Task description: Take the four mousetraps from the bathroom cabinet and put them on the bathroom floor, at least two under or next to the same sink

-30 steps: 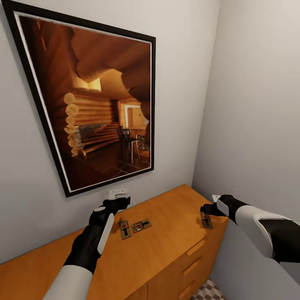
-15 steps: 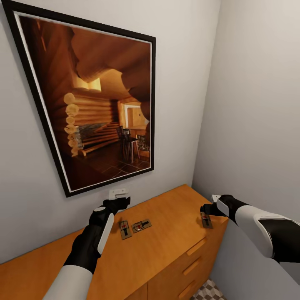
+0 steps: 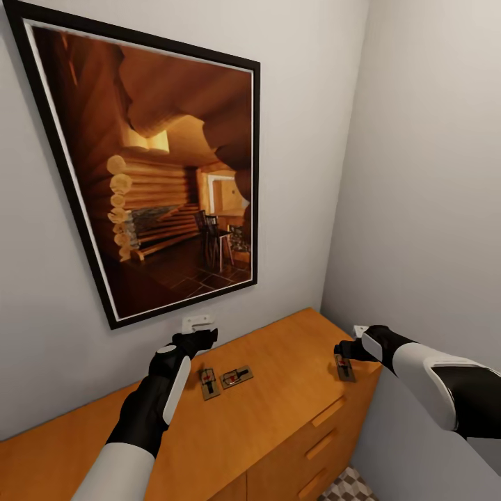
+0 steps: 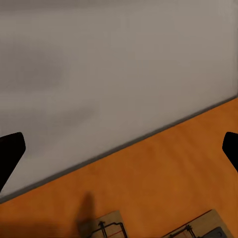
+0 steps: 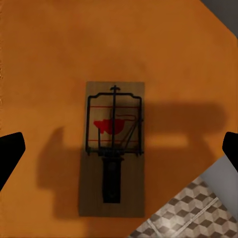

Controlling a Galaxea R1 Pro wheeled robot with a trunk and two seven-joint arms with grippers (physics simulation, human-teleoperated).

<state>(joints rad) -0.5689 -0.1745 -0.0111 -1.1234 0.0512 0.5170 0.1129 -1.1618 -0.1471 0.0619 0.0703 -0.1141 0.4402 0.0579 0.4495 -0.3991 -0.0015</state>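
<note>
Three mousetraps lie on the flat top of the orange-brown cabinet (image 3: 278, 410). Two of them (image 3: 209, 383) (image 3: 236, 377) sit side by side near the back wall, just below my left gripper (image 3: 197, 324), which hangs open above the cabinet's back edge. In the left wrist view the left gripper (image 4: 119, 153) faces the wall, and those two traps (image 4: 106, 227) (image 4: 198, 229) peek in at the frame edge. The third mousetrap (image 3: 344, 367) lies by the cabinet's right front corner. My right gripper (image 3: 355, 341) hovers open straight above this trap (image 5: 115, 148), apart from it.
A large framed picture (image 3: 160, 167) hangs on the wall behind the cabinet. A grey side wall (image 3: 431, 209) stands close on the right. Cube-patterned floor tiles (image 3: 346, 487) (image 5: 188, 218) show below the cabinet's right end. Drawer handles (image 3: 327, 410) line its front.
</note>
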